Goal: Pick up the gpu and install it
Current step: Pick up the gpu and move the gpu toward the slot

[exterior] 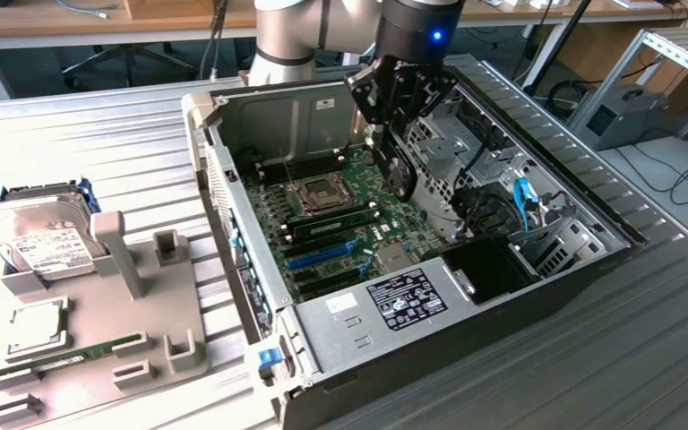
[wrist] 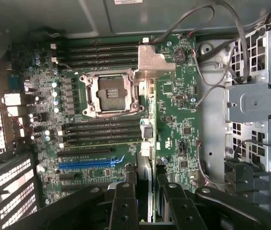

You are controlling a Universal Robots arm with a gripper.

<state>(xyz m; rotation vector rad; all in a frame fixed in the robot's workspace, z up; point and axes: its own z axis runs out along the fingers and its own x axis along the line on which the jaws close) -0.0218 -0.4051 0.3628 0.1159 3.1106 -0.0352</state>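
Looking past the grey parts tray [exterior: 93, 351] and its silver hard drive [exterior: 39, 237], the open black computer case [exterior: 523, 305] lies on its side. Above its green motherboard [exterior: 374, 235], the black gripper [exterior: 394, 125] clamps the dark gpu card [exterior: 398, 166], edge-down for slotting, not yet seated.

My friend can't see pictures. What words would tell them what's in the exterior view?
A robot's claw holds the gpu on edge above the green motherboard inside an open computer case. On the exterior view's left, a hard drive and a memory stick sit in a grey holder.
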